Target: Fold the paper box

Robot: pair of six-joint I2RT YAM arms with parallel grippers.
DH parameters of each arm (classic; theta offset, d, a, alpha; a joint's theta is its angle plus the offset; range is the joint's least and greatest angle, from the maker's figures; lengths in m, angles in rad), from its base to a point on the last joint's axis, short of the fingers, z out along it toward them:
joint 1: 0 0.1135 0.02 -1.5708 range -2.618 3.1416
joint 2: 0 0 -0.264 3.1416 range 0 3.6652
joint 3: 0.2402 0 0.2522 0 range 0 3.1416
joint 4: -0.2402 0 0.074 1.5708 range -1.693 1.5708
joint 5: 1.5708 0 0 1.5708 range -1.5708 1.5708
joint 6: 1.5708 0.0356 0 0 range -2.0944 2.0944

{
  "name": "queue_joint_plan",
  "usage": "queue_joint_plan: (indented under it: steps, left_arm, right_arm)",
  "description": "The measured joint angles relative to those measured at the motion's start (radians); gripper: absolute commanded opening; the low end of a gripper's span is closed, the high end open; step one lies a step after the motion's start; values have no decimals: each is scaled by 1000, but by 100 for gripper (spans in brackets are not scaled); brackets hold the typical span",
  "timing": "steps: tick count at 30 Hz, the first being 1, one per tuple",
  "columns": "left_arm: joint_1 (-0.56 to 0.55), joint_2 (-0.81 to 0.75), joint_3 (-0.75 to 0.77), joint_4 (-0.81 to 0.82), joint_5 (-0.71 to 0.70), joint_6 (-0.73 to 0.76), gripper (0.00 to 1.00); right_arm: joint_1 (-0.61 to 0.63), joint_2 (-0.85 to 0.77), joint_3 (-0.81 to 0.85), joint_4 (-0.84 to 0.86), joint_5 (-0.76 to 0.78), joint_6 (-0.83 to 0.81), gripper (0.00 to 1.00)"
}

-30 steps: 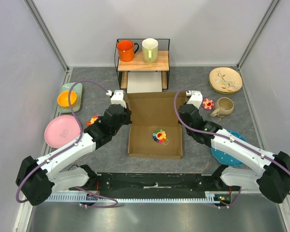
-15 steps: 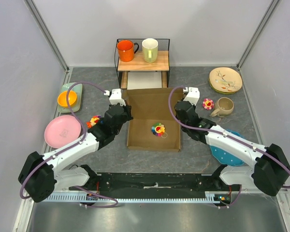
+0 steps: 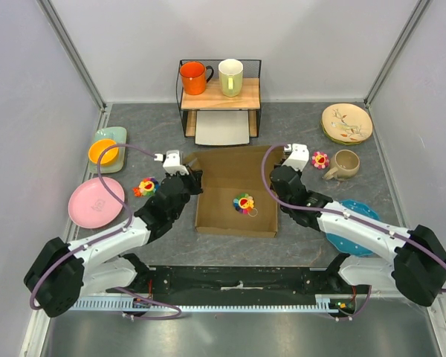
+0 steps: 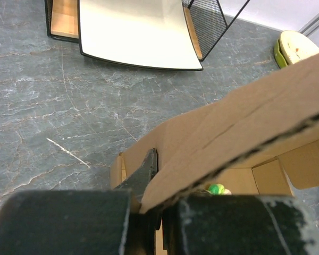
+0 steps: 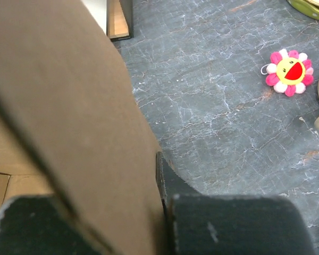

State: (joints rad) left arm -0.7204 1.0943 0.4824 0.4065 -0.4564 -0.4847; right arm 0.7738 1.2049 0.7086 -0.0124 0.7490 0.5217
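Observation:
The paper box (image 3: 234, 216), plain brown cardboard, lies at the table's centre with its rear flap (image 3: 230, 165) raised. My left gripper (image 3: 188, 177) is shut on the flap's left edge. My right gripper (image 3: 277, 174) is shut on its right edge. In the left wrist view the cardboard flap (image 4: 244, 117) runs between the closed fingers (image 4: 144, 171) of the left gripper (image 4: 158, 178). The right wrist view is half filled by the flap (image 5: 69, 106), pinched between the two visible fingers (image 5: 170, 183) of the right gripper (image 5: 158, 178). A multicoloured flower toy (image 3: 244, 202) lies inside the box.
Behind the box stands a wire shelf with an orange mug (image 3: 193, 76), a cream mug (image 3: 230, 76) and a white tray (image 3: 223, 128) beneath. Left: orange bowl (image 3: 103, 152), pink plate (image 3: 95, 201), flower toy (image 3: 145, 186). Right: pink flower toy (image 3: 320, 159), beige mug (image 3: 346, 163), beige plate (image 3: 346, 123), blue plate (image 3: 353, 227).
Both grippers, still pinching the rear flap, moved only slightly. The flap now leans further forward over the box.

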Motion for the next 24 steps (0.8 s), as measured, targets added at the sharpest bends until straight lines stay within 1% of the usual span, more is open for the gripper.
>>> queue_joint_plan:
  steps: [8, 11, 12, 17, 20, 24]
  left_arm:
    - [-2, -88, -79, 24, 33, -16, 2]
    - [-2, -124, -104, 23, 48, -15, 2]
    - [-2, -134, -111, 23, 52, -15, 2]
    - [-4, -182, -145, 23, 70, -15, 2]
    - [-4, -198, -158, 23, 73, -15, 3]
    - [-4, -214, -166, 19, 70, -15, 4]
  right_arm:
    - [30, -40, -55, 38, 18, 32, 0]
    - [44, -67, -80, 46, 18, 40, 3]
    - [48, -75, -87, 47, 19, 43, 6]
    - [61, -105, -107, 39, 19, 68, 14]
    - [69, -123, -113, 18, 17, 91, 21]
    - [75, -147, -114, -35, 17, 123, 33]
